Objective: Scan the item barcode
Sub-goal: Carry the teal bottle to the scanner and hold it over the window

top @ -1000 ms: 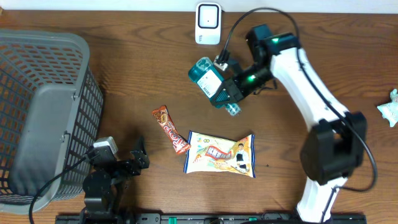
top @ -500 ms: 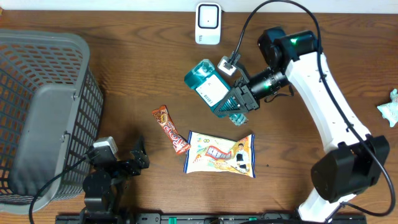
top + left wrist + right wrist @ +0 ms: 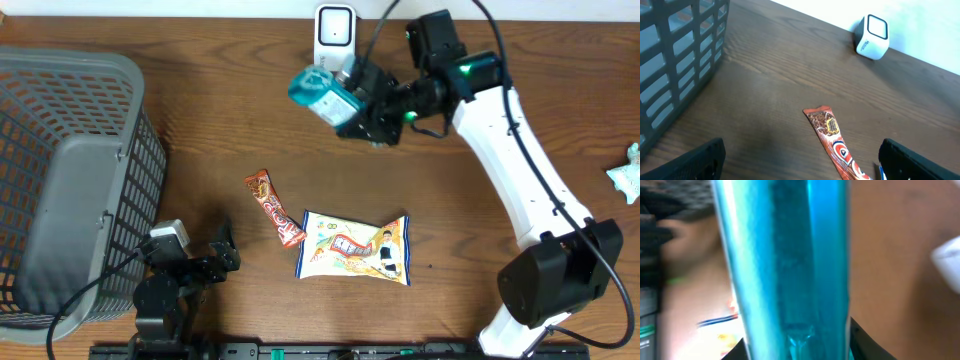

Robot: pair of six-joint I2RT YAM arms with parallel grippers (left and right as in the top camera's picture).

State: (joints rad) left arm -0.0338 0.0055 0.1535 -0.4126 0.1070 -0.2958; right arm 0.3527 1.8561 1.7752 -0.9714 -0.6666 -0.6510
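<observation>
Teal bottle (image 3: pixel 318 92) by scanner (image 3: pixel 334 35), upper centre.
Clamped in right tool (image 3: pixel 362 104); left tool (image 3: pixel 222 252) wide apart, lower left.

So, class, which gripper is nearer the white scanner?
Right. The right gripper holds the teal bottle just beside the scanner; the left gripper rests open at the near edge, by the basket.

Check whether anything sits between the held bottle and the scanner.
Nothing visible. The teal bottle in the right hand is already close beside the white scanner; the candy bar and snack bag lie off the path.
</observation>
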